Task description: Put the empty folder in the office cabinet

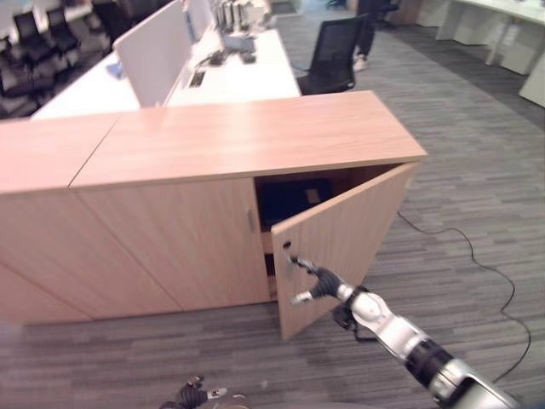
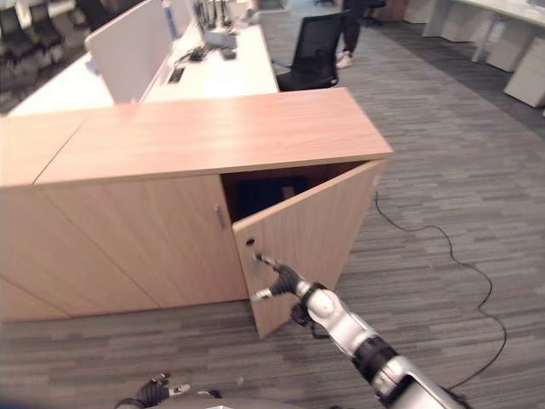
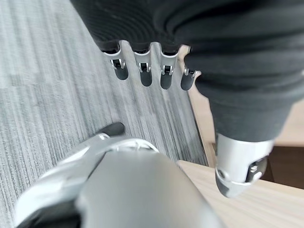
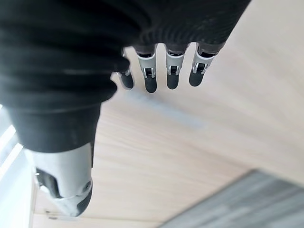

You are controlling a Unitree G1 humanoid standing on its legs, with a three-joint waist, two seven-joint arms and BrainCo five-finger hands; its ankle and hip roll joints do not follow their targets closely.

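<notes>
Black office chair (image 1: 332, 53) beside white desk (image 1: 247, 72); white partition (image 1: 153, 51); person's legs (image 1: 364, 34) behind chair.

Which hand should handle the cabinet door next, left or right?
Right. The right hand is stretched out at the outer face of the half-open cabinet door, near its free edge, fingers relaxed. The left hand hangs low over the carpet, away from the door.

- Right hand (image 1: 317, 282) reaches forward on an outstretched arm, fingers spread and relaxed.
- Left hand (image 1: 192, 394) hangs low, fingers loosely straight, holding nothing.
</notes>
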